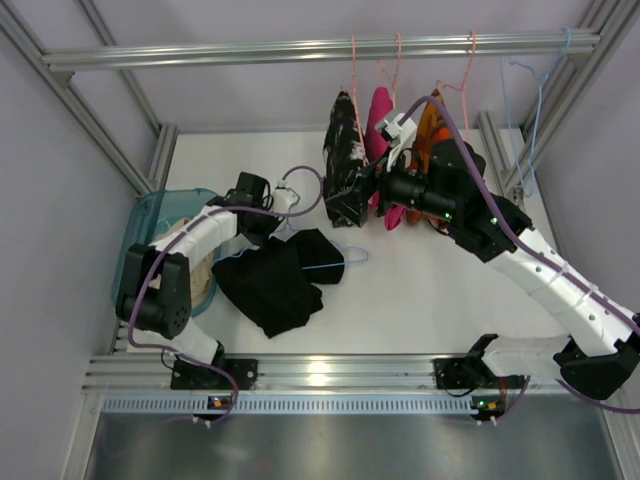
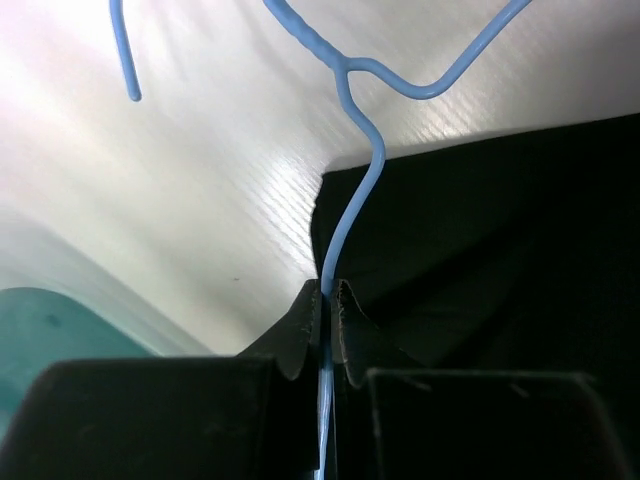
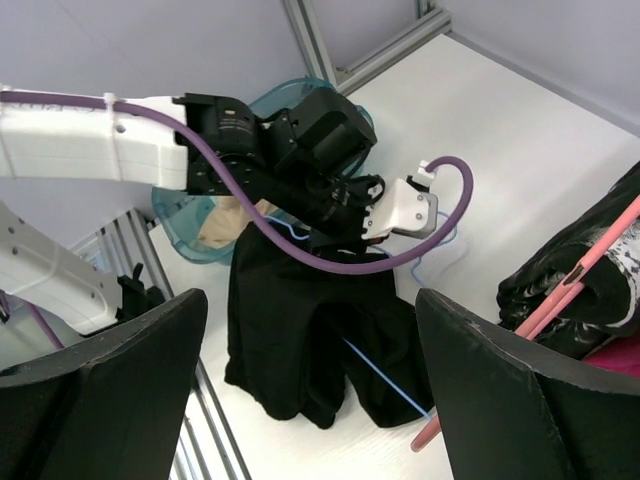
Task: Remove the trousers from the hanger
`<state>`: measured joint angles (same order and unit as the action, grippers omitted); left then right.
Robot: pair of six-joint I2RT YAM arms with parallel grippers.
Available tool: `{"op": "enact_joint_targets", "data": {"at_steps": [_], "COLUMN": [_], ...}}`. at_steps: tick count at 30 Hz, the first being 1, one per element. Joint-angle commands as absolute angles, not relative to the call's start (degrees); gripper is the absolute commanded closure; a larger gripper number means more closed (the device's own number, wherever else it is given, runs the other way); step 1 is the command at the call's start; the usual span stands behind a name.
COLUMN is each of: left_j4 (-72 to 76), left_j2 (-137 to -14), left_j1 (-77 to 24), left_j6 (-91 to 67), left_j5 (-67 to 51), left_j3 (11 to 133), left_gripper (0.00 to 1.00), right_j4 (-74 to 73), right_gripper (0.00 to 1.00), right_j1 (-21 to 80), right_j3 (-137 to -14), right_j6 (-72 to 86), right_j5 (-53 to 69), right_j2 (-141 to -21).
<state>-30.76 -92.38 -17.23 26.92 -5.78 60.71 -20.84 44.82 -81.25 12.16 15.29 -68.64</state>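
The black trousers (image 1: 270,285) lie crumpled on the white table, still draped over the light-blue wire hanger (image 1: 338,264), whose end sticks out to their right. My left gripper (image 1: 272,222) is low at the trousers' upper edge. In the left wrist view it (image 2: 327,300) is shut on the hanger's wire (image 2: 362,150), with the trousers (image 2: 500,260) to the right. My right gripper (image 1: 383,205) hovers above, by the hung garments, open and empty. The right wrist view looks down between its wide-apart fingers (image 3: 520,390) at the trousers (image 3: 290,340) and the hanger's bar (image 3: 385,375).
A teal basket (image 1: 148,218) holding beige cloth stands at the left. A speckled black garment (image 1: 345,170), a pink one (image 1: 380,125) and an orange one (image 1: 430,125) hang on pink hangers from the overhead rail (image 1: 250,50). Spare blue hangers (image 1: 540,90) hang far right.
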Motion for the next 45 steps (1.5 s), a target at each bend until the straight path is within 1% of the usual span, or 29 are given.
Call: {"op": "enact_joint_targets", "data": {"at_steps": [1, 3, 7, 8, 14, 15, 21, 24, 25, 27, 28, 30, 31, 33, 34, 37, 41, 42, 43, 44, 45], "left_j4": [-24.0, -22.94, -17.68, -15.06, -8.71, -8.44, -7.04, -3.8, -2.13, -2.11, -2.11, -2.02, -2.11, -2.02, -1.85, -1.84, -1.76, -1.84, -1.85, -1.85, -1.85], "left_j2": [-85.19, -82.11, -70.51, -65.18, -48.29, -46.6, -39.57, -37.53, -36.83, -37.09, -37.52, -38.32, -38.67, -39.99, -40.43, -41.66, -42.1, -42.45, -42.71, -43.06, -43.33], "left_j1": [-17.23, -17.23, -17.23, -17.23, -17.84, -18.28, -19.42, -19.42, -19.34, -19.42, -19.42, -19.34, -19.42, -19.34, -19.42, -19.42, -19.42, -19.42, -19.42, -19.42, -19.42], "left_j6": [28.74, 29.09, 29.53, 29.97, 39.27, 42.85, 52.89, 53.97, 53.27, 50.37, 49.06, 45.71, 45.18, 44.3, 43.95, 43.94, 47.54, 48.33, 48.43, 48.78, 49.21], "left_j5": [-7.47, -7.91, -8.0, -8.43, -12.99, -13.7, -19.41, -22.32, -24.59, -27.49, -30.03, -32.94, -35.57, -37.61, -38.4, -41.3, -45.43, -46.31, -46.75, -46.93, -47.54], "left_j3": [59.68, 58.37, 55.29, 54.5, 48.7, 48.52, 50.1, 50.8, 51.24, 54.04, 55.18, 58.7, 59.75, 62.31, 63.1, 65.47, 66.09, 66.35, 66.53, 67.06, 67.06], "left_gripper": [1.0, 1.0, 1.0, 1.0, 1.0, 1.0, 1.0, 1.0, 1.0, 1.0, 1.0, 1.0, 1.0, 1.0, 1.0, 1.0, 1.0, 1.0, 1.0, 1.0, 1.0], "right_j4": [-18.46, -18.46, -18.46, -18.37, -17.49, -17.32, -15.74, -14.68, -13.98, -13.71, -13.54, -13.8, -14.06, -14.59, -14.85, -15.38, -11.88, -9.78, -8.19, -6.52, -0.59], "right_gripper": [0.14, 0.15, 0.15, 0.15, 0.16, 0.16, 0.15, 0.16, 0.16, 0.17, 0.19, 0.2, 0.19, 0.16, 0.11, 0.04, 0.01, 0.02, 0.1, 0.15, 0.19], "right_j1": [44.03, 43.95, 43.77, 43.77, 43.77, 43.77, 43.77, 43.77, 43.77, 43.86, 43.94, 44.21, 44.21, 44.21, 44.3, 44.3, 43.77, 43.6, 43.51, 43.42, 43.42], "right_j3": [-81.12, -81.12, -81.12, -81.3, -81.83, -81.83, -82.88, -83.32, -83.76, -84.11, -84.72, -85.86, -87.26, -88.67, -90.07, -92.54, -93.95, -94.22, -94.83, -95.01, -94.49], "right_j6": [11.87, 11.78, 11.6, 11.6, 10.81, 10.72, 10.11, 10.02, 10.02, 9.15, 8.62, 8.35, 8.87, 11.94, 13.0, 16.95, 24.84, 26.61, 28.63, 34.48, 38.72], "right_j5": [15.47, 15.47, 15.29, 15.29, 15.56, 15.47, 18.54, 25.56, 29.67, 33.29, 37.23, 41.46, 45.49, 48.76, 51.91, 55.36, 56.77, 57.39, 59.22, 60.37, 61.6], "right_j2": [-66.97, -66.71, -66.01, -65.83, -65.48, -65.39, -65.21, -65.3, -65.56, -66.35, -66.71, -68.55, -69.42, -72.15, -73.12, -76.46, -78.83, -79.36, -79.89, -81.28, -81.91]}}
